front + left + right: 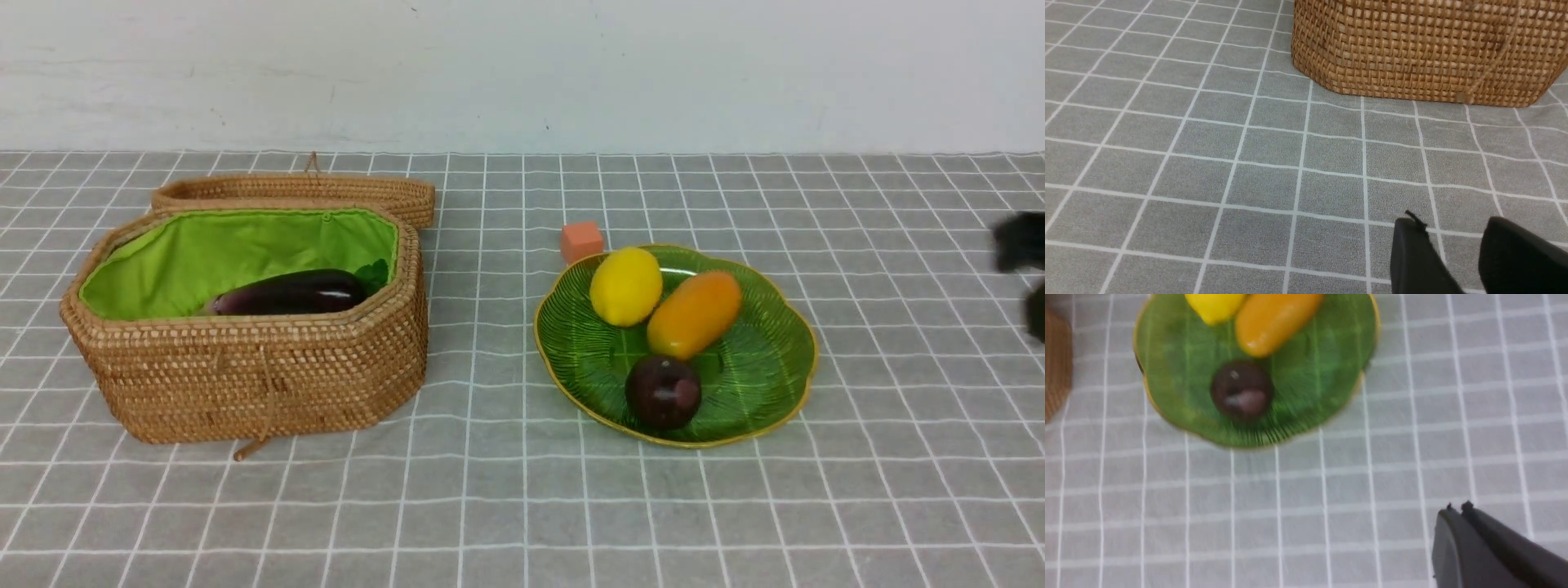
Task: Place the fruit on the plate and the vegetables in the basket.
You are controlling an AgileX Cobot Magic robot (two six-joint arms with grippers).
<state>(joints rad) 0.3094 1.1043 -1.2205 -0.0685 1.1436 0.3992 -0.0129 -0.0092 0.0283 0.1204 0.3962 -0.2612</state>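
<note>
Both claws are seen empty: right gripper (1457,508) pressed closed, left gripper (1447,228) parted above bare cloth. Lemon (625,286), mango (694,314) and plum (663,391) are held by the plate (767,371) (orange cube (581,242) just behind). Eggplant (290,292) is lodged inside the basket (245,376).

Woven rattan basket (245,376) lined with green cloth; glossy eggplant (290,292); ribbed glass plate (759,367).
</note>
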